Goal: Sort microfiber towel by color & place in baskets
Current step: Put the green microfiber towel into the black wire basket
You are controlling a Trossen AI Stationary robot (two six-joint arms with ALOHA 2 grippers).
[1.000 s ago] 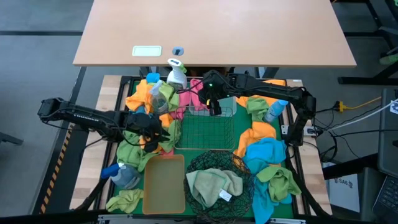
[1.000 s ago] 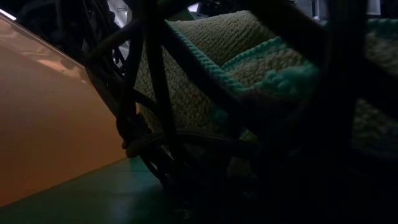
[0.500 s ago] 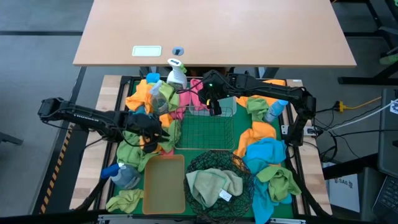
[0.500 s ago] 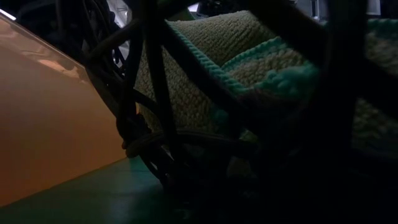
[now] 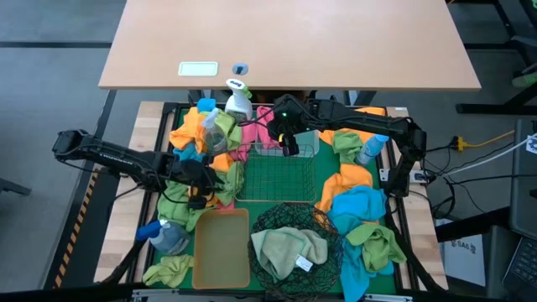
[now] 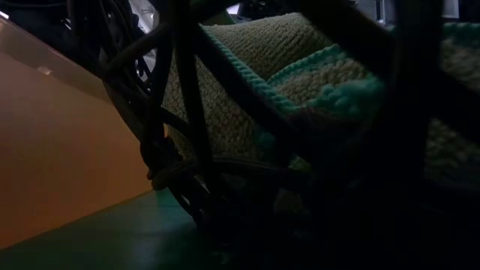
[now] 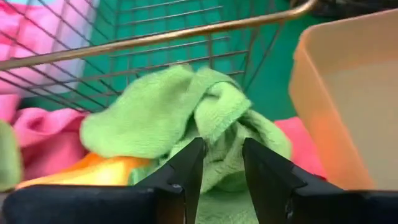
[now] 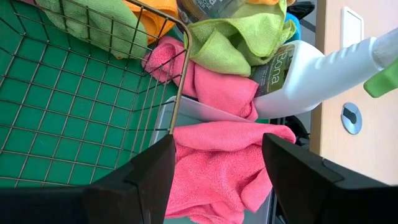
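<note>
Nearest the front edge, a round black mesh basket (image 5: 295, 242) holds a pale green towel (image 5: 289, 249), and just left of it stands a tan bin (image 5: 221, 249). A small green towel (image 5: 168, 270) lies at the front left corner, with a blue-capped spray bottle (image 5: 166, 235) a little behind it. To the right of the black basket lie a blue towel (image 5: 361, 206) and more green ones.

Behind the bin, the left gripper (image 5: 198, 178) reaches into the heap on the left side. Its fingers (image 7: 180, 173) stand narrow, with a fold of a light green towel (image 7: 186, 118) bunched between them; I cannot tell whether they pinch it or only rest against it. Orange and pink cloth lie beside that towel.

In the middle stands a wire basket (image 5: 277, 174), with green mat showing through its floor.

Farther back, the right gripper (image 5: 288, 144) hangs over that basket's far rim, fingers (image 8: 143, 174) wide, nothing between them. Below it a pink towel (image 8: 217, 163) lies in a pale clear basket (image 5: 306, 143). A white spray bottle (image 5: 238, 99) stands among orange and green towels at the back.
</note>
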